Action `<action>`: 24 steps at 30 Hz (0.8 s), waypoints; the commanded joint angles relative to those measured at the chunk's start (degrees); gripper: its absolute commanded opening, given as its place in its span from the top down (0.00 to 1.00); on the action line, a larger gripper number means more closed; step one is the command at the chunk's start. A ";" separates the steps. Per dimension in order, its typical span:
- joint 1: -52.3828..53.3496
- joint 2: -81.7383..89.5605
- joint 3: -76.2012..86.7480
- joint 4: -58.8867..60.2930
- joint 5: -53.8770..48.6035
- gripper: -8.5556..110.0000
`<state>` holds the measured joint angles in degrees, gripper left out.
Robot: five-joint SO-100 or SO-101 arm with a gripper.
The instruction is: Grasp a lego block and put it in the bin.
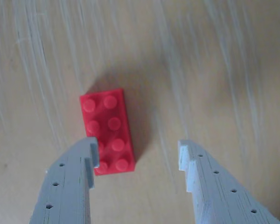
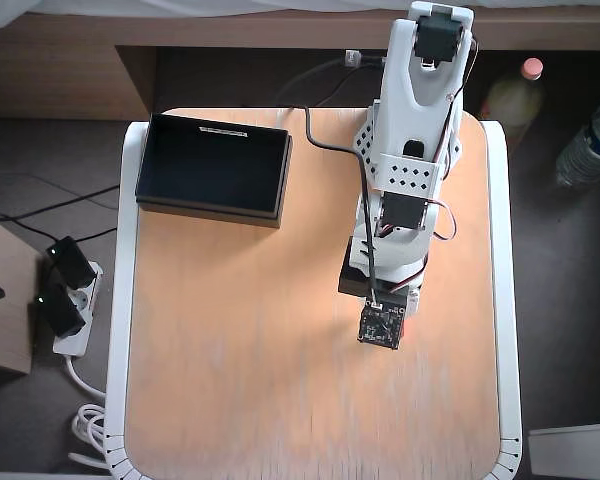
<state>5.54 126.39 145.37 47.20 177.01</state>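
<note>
Seen from the wrist: hand point(image 1: 136, 154) spread wide above a wooden tabletop point(image 1: 214, 70), gripping nothing. Red brick point(image 1: 108, 131) flat on the wood, studs up, against the tip of the left finger point(image 1: 70, 186), well clear of the right. From overhead: black bin point(image 2: 212, 165) at the far-left corner, brick hidden beneath the arm point(image 2: 405, 150).

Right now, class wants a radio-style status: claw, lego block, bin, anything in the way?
Claw open, over table. Lego block flat on wood, off-centre by the left finger in wrist view. Bin empty at table's far-left corner, overhead view. Nothing in the way.
</note>
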 commanded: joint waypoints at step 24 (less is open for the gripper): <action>-5.80 -0.97 -1.58 -5.10 2.64 0.77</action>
<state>0.18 126.30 145.46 44.56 179.21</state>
